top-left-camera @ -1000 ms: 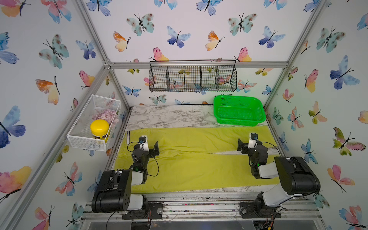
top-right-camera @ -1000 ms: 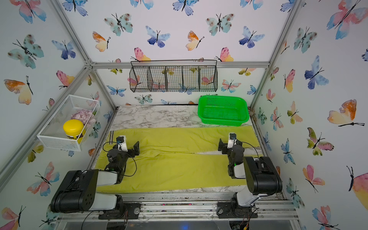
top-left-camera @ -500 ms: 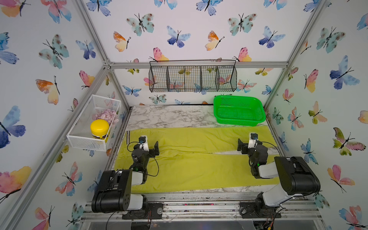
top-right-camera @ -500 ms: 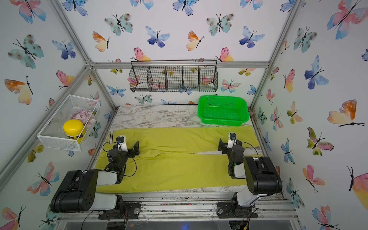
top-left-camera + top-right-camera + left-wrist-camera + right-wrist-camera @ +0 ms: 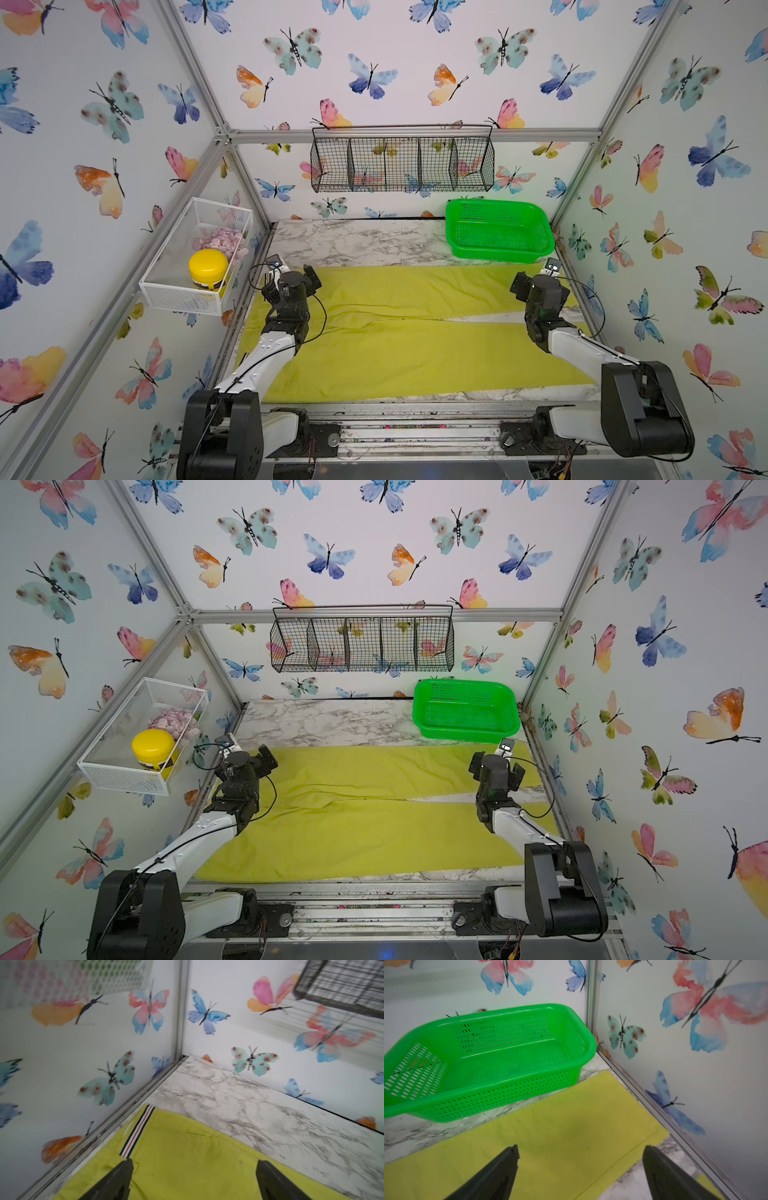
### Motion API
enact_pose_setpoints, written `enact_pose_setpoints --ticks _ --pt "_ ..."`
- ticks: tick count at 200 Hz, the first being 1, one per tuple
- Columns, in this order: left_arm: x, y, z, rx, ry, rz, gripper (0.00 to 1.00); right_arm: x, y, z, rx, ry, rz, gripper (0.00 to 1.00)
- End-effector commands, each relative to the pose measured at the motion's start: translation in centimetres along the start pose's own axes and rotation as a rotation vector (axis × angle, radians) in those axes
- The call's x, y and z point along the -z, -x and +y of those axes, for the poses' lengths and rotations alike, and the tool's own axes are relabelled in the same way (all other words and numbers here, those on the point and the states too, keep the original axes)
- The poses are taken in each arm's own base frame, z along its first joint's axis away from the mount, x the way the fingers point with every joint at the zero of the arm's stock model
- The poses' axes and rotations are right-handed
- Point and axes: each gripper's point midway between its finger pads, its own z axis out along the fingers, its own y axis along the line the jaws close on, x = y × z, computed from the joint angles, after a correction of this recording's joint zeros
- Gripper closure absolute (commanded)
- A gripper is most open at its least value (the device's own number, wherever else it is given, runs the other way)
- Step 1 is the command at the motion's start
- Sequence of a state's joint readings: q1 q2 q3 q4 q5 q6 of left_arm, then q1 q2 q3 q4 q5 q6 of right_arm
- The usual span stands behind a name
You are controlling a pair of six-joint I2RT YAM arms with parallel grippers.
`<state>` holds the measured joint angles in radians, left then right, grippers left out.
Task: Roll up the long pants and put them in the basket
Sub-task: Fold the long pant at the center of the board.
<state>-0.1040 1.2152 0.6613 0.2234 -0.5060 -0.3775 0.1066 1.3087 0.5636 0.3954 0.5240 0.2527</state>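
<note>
The long pants [image 5: 415, 345] [image 5: 365, 825] lie flat across the marble table, waist at the left, both legs running to the right with a narrow gap between them. My left gripper [image 5: 293, 274] [image 5: 249, 756] hovers over the waist end, open; in the left wrist view [image 5: 194, 1161] the yellow-green cloth [image 5: 187, 1157] spans its jaws and the striped waistband [image 5: 138, 1130] ends by one fingertip. My right gripper [image 5: 536, 282] [image 5: 496, 764] is open above the far leg's cuff [image 5: 633, 1142]; nothing is held [image 5: 581, 1148].
A bright green plastic basket [image 5: 498, 230] [image 5: 488, 1059] stands at the back right, close to the far leg. A black wire basket [image 5: 401, 164] hangs on the back wall. A white wire basket [image 5: 166, 291] holding a yellow-lidded jar [image 5: 208, 268] hangs on the left wall. Bare marble [image 5: 357, 241] lies behind the pants.
</note>
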Motion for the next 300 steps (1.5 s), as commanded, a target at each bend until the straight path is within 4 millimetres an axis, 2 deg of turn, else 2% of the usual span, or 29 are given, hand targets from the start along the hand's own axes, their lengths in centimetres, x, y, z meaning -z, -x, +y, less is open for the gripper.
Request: enact_pose_setpoints --ticks 1,12,38,53,72,92,111,129,153,183,204,232,250,274,300 --pt "2.7 -3.6 7.5 0.082 0.503 0.172 0.02 1.5 -0.7 -3.4 -0.018 -0.206 0.115 0.0" --pt "3.7 -3.8 8.4 0.097 0.617 0.238 0.02 2.2 -0.2 -4.0 -0.022 -0.239 0.134 0.0" --pt "3.5 -4.8 6.9 -0.03 0.664 0.416 0.02 4.2 1.4 -5.5 -0.028 -0.301 0.161 0.0" --pt "4.4 -5.9 7.9 -0.067 0.788 0.454 0.02 5.1 2.4 -6.1 -0.013 -0.314 0.154 0.01" --pt "5.3 -7.7 9.2 -0.076 0.926 0.505 0.02 5.9 2.2 -6.2 -0.016 -0.292 0.181 0.0" --pt "3.3 -11.1 7.4 -0.126 0.776 0.641 0.02 6.7 1.8 -6.3 -0.027 -0.277 0.219 0.01" --pt "3.3 -12.7 6.3 -0.076 0.682 0.698 0.02 7.5 1.6 -6.7 -0.046 -0.276 0.225 0.01" --pt "3.9 -12.4 6.0 -0.045 0.658 0.707 0.02 7.6 0.9 -7.1 -0.028 -0.286 0.229 0.01" --pt "4.9 -11.8 5.3 -0.021 0.606 0.733 0.02 7.6 -1.2 -7.9 0.017 -0.324 0.277 0.01" --pt "8.4 -11.5 4.9 0.035 0.548 0.705 0.0 7.7 -3.0 -8.3 -0.018 -0.338 0.296 0.0" --pt "11.5 -12.4 6.1 0.141 0.534 0.705 0.01 7.6 -4.3 -8.3 -0.061 -0.335 0.302 0.01" --pt "15.2 -14.6 9.0 0.28 0.543 0.724 0.05 7.6 -5.9 -8.2 -0.133 -0.329 0.332 0.01" --pt "16.9 -14.3 11.6 0.357 0.57 0.65 0.04 7.4 -6.4 -7.7 -0.148 -0.309 0.341 0.01" --pt "17.8 -13.0 13.7 0.454 0.549 0.514 0.0 6.9 -6.9 -7.0 -0.147 -0.286 0.368 0.01" --pt "18.0 -13.2 14.5 0.573 0.513 0.438 0.02 6.6 -7.8 -6.4 -0.142 -0.266 0.41 0.01"
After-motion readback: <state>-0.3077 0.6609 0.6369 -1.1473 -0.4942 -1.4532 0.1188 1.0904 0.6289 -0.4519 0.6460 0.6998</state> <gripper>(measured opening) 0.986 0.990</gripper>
